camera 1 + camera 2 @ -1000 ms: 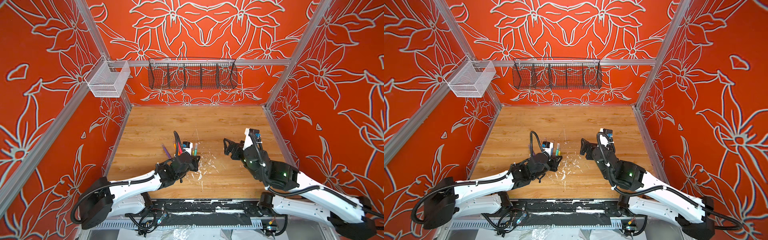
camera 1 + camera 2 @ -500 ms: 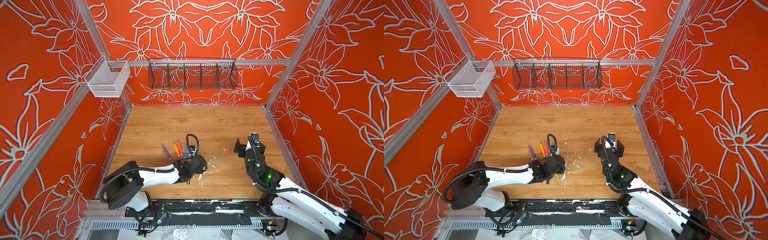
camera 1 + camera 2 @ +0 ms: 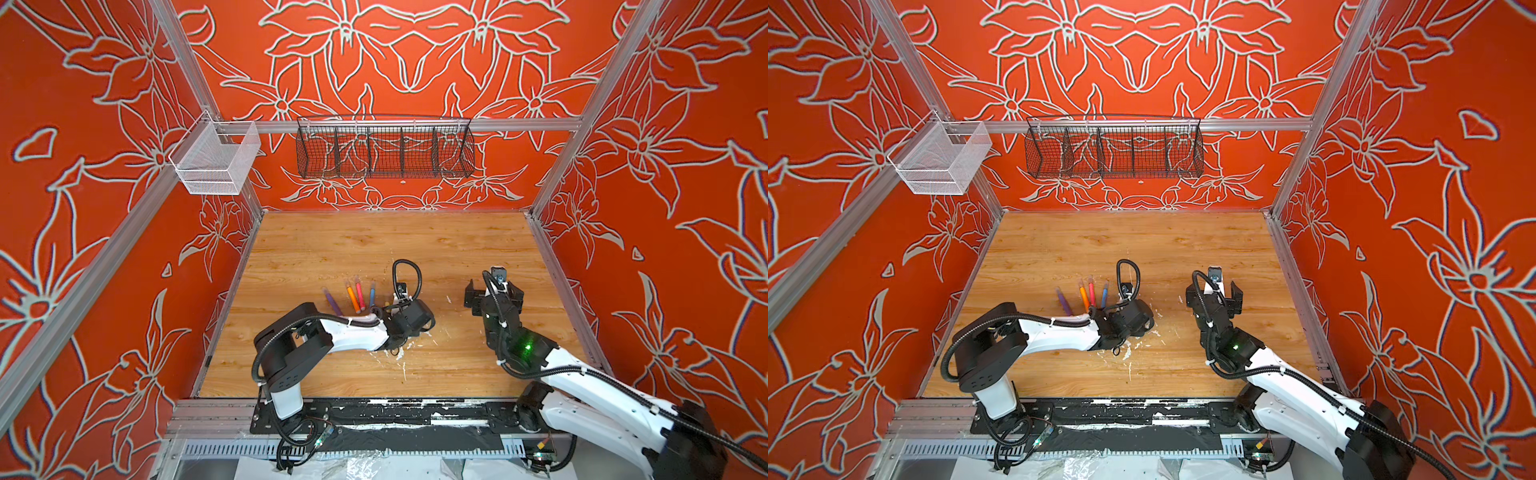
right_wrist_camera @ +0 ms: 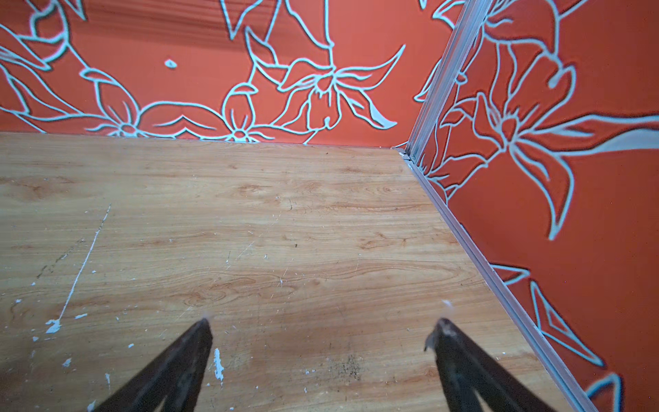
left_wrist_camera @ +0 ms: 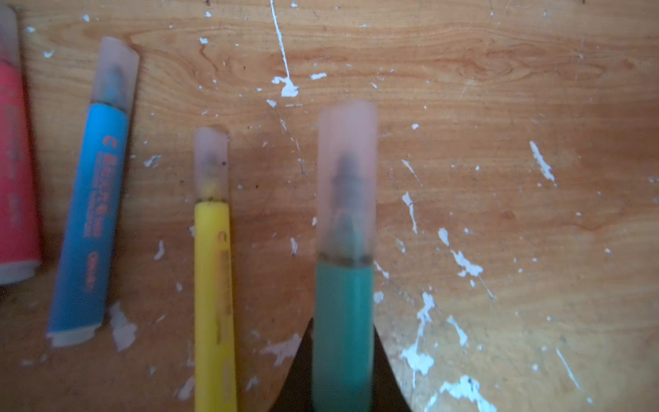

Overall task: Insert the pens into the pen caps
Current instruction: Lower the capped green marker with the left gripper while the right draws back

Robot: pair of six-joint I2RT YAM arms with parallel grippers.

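The left arm [image 3: 353, 332] and right arm [image 3: 602, 405] had white shells and black joint housings. Black corrugated conduit [image 3: 405, 261] ran along each, cinched with white ties. A green light [image 3: 528, 346] glowed on the right arm. The right gripper [image 4: 323, 321] had black, tapered fingers [image 4: 178, 367].

1. The space is enclosed by orange-red walls [image 3: 407, 50], on which large white flower outlines are drawn.
2. The walls are framed by aluminium rails [image 3: 519, 124].
3. A black wire basket [image 3: 384, 147] is hung at 12 o'clock, and a white mesh basket [image 3: 214, 160] is mounted at 10 o'clock.
4. The floor is formed by a wooden tabletop [image 3: 395, 241], which is marked with white flecks [image 3: 400, 353] toward 6 o'clock.
5. Everything is evenly lit.
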